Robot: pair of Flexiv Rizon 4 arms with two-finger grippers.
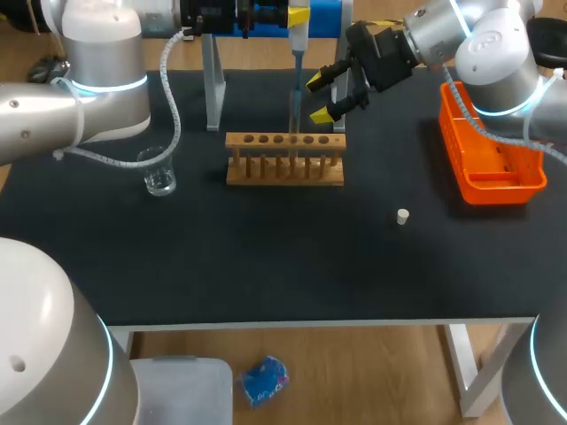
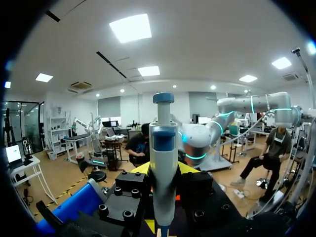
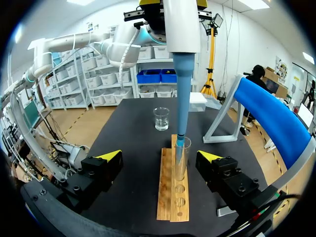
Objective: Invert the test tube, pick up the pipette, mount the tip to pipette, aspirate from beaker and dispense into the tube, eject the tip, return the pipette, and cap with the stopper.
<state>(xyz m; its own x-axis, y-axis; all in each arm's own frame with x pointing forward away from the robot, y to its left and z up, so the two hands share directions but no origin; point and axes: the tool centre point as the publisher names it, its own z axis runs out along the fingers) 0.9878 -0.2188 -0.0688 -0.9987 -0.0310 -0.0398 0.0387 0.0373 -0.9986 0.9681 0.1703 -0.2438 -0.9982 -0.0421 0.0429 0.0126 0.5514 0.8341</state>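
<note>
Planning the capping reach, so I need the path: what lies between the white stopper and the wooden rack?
Nothing: the head view shows only bare black table between the stopper and the rack.

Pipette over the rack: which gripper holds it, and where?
The left gripper clamps the pipette around its white body; the right gripper, open, holds nothing.

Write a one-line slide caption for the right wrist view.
Pipette tip inside the test tube in the wooden rack, flanked by the open right end effector; beaker beyond.
</note>
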